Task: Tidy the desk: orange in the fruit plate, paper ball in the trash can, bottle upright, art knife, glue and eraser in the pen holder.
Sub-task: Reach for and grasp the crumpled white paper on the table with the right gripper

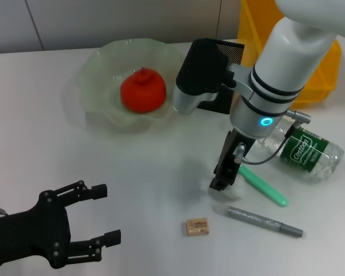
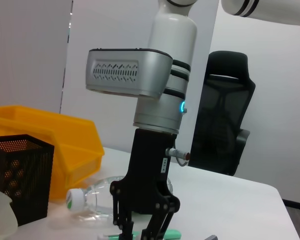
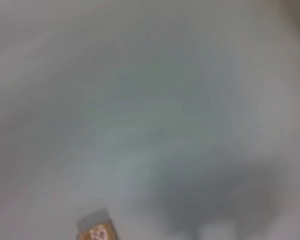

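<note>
2 grippers show: the right gripper [image 1: 223, 179] points down at the table [image 1: 132, 190] beside the green art knife [image 1: 264, 186], whether its jaws hold anything I cannot tell; the left gripper [image 1: 106, 214] rests spread wide, empty. The eraser [image 1: 197, 226] lies nearby; the orange [image 1: 142, 90] sits in the fruit plate [image 1: 98, 69].

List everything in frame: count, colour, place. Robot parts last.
fruit plate: 1, pale translucent green, far left of centre on the table.
orange: 1, red-orange, in the fruit plate.
pen holder: 1, black mesh, far side, behind the right arm.
bin: 1, yellow, far right corner.
bottle: 1, clear with green label, lying on its side at right.
green stick: 1, green, beside the right gripper, in front of the bottle.
grey pen-like tool: 1, grey, near right.
eraser: 1, tan, near centre.
table: 1, white.
left gripper: black, near left, open, holding nothing.
right gripper: black, down at the table by the green stick.
</note>
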`<state>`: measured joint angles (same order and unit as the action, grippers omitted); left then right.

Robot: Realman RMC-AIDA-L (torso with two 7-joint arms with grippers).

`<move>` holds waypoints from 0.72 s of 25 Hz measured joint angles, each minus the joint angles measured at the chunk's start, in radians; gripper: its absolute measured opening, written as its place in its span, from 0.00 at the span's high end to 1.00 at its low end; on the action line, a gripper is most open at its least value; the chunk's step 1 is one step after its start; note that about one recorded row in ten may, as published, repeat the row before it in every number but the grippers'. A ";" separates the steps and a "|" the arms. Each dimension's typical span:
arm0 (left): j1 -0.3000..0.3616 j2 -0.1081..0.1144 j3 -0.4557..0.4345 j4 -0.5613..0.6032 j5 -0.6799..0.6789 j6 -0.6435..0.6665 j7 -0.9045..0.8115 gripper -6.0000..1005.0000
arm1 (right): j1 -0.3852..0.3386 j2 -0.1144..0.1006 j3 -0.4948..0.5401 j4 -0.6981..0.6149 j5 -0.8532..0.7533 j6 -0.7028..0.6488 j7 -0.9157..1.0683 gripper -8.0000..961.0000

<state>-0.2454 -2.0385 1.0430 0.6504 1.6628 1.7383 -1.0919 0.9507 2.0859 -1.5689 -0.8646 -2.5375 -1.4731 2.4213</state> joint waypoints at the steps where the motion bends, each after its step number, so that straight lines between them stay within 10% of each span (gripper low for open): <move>1: -0.001 0.001 0.000 -0.001 0.000 -0.001 0.000 0.14 | -0.005 0.000 0.001 -0.011 -0.005 -0.006 0.001 0.58; 12: -0.006 -0.002 -0.002 -0.003 0.000 -0.012 -0.005 0.14 | -0.047 -0.003 0.004 -0.160 -0.048 -0.129 0.054 0.63; 18: -0.009 -0.002 -0.002 -0.003 0.000 -0.013 -0.003 0.14 | -0.050 -0.002 0.001 -0.156 -0.050 -0.136 0.063 0.38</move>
<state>-0.2543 -2.0402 1.0415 0.6472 1.6628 1.7256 -1.0946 0.9004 2.0840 -1.5677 -1.0210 -2.5878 -1.6090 2.4842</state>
